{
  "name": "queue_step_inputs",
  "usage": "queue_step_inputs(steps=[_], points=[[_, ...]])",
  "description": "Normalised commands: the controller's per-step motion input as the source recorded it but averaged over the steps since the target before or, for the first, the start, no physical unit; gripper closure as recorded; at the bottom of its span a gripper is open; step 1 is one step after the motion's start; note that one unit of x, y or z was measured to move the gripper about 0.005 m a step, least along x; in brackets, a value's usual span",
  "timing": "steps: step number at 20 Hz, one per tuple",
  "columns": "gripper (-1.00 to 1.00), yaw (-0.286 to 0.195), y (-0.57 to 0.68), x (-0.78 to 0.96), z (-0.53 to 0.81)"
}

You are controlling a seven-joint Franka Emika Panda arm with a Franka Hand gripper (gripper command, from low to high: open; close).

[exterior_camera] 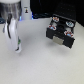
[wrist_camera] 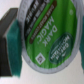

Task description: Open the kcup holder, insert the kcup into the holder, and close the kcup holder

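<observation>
In the exterior view the arm hangs at the view's left, its claw (exterior_camera: 17,46) low over the pale surface (exterior_camera: 37,65), with a bit of green at the tips. The picture is blurred there, so the pod itself cannot be made out from this side. The holder (exterior_camera: 60,32), a black box, stands on the surface well apart from the claw, toward the view's right. On its top lie several pods (exterior_camera: 62,23) with dark or multicoloured lids. Its front faces the view's lower left and shows a pale handle; whether a drawer is pulled out cannot be told at this size. A white object (exterior_camera: 24,9) stands at the back, near the arm, and behind everything the background is dark.

In the wrist view the kcup (wrist_camera: 47,37) fills most of the picture, its green lid with white lettering facing the camera. The claw (wrist_camera: 44,42) is closed on it: one black finger (wrist_camera: 9,40) with a teal pad presses against the pod's rim, and a strip of the other finger's teal pad shows at the opposite edge of the frame. The pod is held up off the surface, away from the holder
</observation>
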Motion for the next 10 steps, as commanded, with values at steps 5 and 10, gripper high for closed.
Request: queue_step_inputs(steps=[5, 10], points=[[1.00, 0.016, 0.68, 0.02, 0.72], [1.00, 0.011, 0.74, 0.03, 0.65]])
